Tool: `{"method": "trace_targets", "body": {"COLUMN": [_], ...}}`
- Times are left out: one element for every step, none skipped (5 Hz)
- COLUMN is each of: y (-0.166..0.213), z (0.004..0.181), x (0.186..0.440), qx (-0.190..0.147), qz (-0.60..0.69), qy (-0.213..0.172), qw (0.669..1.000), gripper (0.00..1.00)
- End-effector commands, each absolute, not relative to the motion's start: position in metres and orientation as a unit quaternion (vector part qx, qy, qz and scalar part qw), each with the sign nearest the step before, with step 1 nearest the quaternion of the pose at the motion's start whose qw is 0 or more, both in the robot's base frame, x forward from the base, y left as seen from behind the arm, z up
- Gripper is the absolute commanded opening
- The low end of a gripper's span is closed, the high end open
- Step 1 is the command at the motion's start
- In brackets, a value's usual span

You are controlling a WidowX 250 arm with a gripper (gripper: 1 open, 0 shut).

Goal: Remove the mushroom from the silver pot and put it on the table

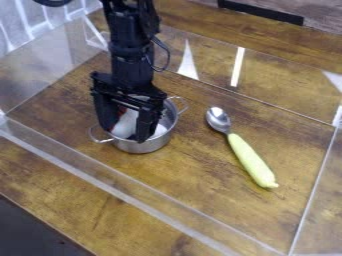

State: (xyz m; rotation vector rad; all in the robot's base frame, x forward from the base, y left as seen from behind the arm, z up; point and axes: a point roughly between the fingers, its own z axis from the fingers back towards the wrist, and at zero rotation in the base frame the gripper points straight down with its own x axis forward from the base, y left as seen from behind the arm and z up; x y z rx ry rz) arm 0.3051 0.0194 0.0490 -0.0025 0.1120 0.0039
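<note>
The black end effector (pixel 130 124), fingers spread wide and empty, is reaching into the small shiny steel pot (pixel 138 145) on the brown wood-grain tabletop (pixel 201 190), straddling the red-capped, white-stemmed toy mushroom (pixel 123 124). Closing off-centre risks squeezing the mushroom sideways or snagging and tipping the pot.

This looks like a robot lab. A brown wood-plank bench (pixel 80 180) stands ringed by low clear acrylic walls (pixel 201 215). A black robot arm (pixel 130 40) works over it.

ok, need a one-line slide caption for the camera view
Open gripper lowered over the silver pot, fingers around the mushroom; yellow-handled spoon beside it.
</note>
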Motion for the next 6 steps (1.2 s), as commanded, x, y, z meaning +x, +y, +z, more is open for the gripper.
{"method": "trace_targets", "body": {"y": [0.03, 0.034, 0.038, 0.042, 0.051, 0.049], "z": [0.05, 0.047, 0.056, 0.074, 0.088, 0.074], "x": [0.312, 0.305, 0.301, 0.3, 0.304, 0.308], "qx": [-0.002, -0.002, -0.004, -0.007, -0.011, -0.013], "qz": [0.014, 0.016, 0.036, 0.058, 0.083, 0.088], "qy": [0.034, 0.034, 0.033, 0.026, 0.02, 0.016], "qw": [0.999, 0.999, 0.999, 0.998, 0.996, 0.996], "gripper": [1.0, 0.0, 0.0, 0.0, 0.0, 0.0]}}
